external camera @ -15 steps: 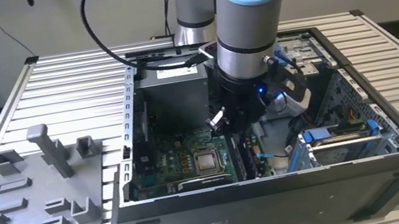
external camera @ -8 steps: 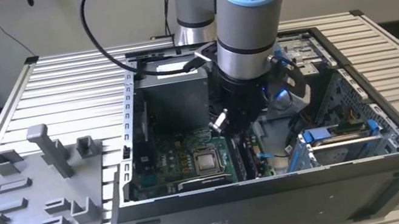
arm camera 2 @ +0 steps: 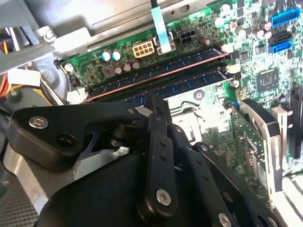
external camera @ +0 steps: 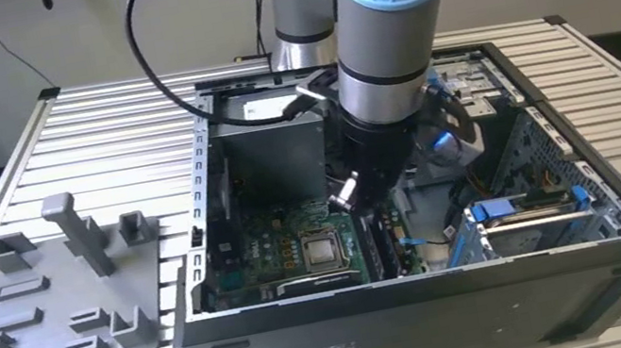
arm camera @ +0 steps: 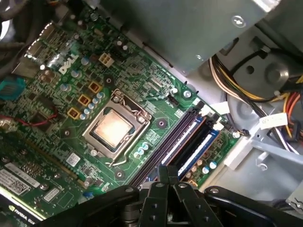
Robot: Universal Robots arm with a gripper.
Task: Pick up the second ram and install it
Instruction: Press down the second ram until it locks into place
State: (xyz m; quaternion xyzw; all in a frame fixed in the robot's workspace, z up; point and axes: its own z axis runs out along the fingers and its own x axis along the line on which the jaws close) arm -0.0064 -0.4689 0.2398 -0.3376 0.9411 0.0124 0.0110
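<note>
The claw (arm camera 2: 154, 101) hangs with its fingers pressed together just over the memory slots on the motherboard (arm camera: 57, 142), holding nothing. The second ram (arm camera: 196, 149) already stands in its slot beside the darker stick (arm camera: 168, 146). If one end sits high, its latch may not catch and further pressing could strain the board.

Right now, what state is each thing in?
case: open, side panel off.
CPU: bare, no cooler.
dark ram: in its slot.
second ram: in the next slot; latching cannot be told.
gripper: shut, tips at the second ram's end.
</note>
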